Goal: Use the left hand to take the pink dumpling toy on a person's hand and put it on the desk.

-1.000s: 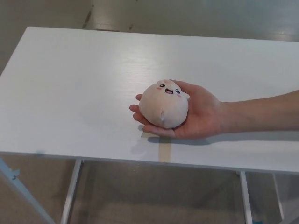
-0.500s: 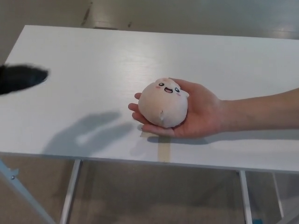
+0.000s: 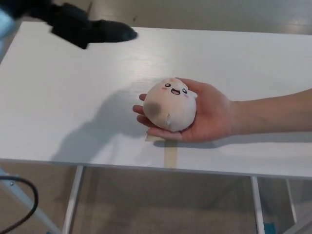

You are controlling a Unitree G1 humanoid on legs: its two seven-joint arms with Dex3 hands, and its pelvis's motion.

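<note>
My left hand (image 3: 95, 30) hangs over the white desk (image 3: 58, 97) at approx 11 o'clock from the pink dumpling toy (image 3: 169, 105), well apart from it. It's blurred, so can't tell if fingers are spread or closed; nothing visibly held. Toy sits in a person's hand (image 3: 207, 117), palm up, arm coming in from 3 o'clock, just above the desk near its front edge. My shadow falls on desk & toy's left side.
</note>
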